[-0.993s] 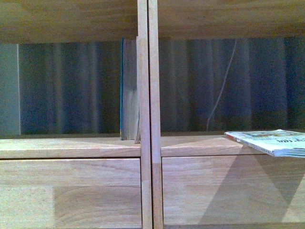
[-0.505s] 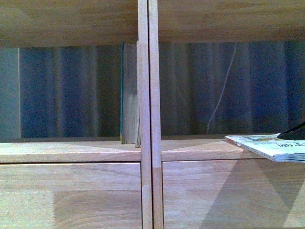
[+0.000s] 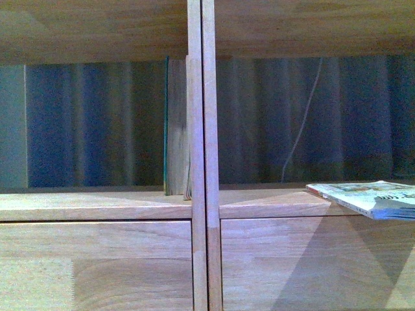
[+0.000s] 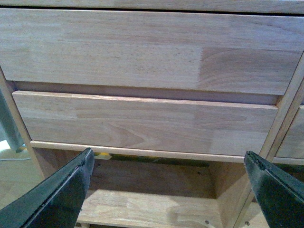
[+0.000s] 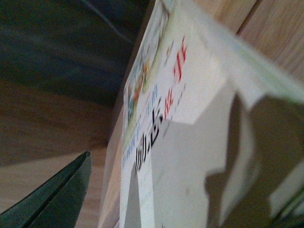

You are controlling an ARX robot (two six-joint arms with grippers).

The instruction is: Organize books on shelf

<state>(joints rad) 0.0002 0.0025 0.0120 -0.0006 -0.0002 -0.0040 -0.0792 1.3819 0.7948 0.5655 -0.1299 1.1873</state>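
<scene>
The teal book (image 3: 167,126) stood upright in the left compartment of the shelf (image 3: 97,202), tight against the central divider (image 3: 202,129). The paperback (image 3: 366,194) lay flat on the floor of the right compartment, cover up, its near corner overhanging the front edge. The left gripper (image 4: 168,190) faced the drawer fronts (image 4: 142,52) low on the shelf, its fingers (image 4: 61,194) spread wide and empty. The right gripper (image 5: 166,190) was close up against the paperback, whose printed cover filled most of the right wrist view. One finger (image 5: 57,199) stood clear of the paperback's edge and the other was almost wholly hidden behind the cover, so the fingers were spread with the paperback between them, not pinched.
</scene>
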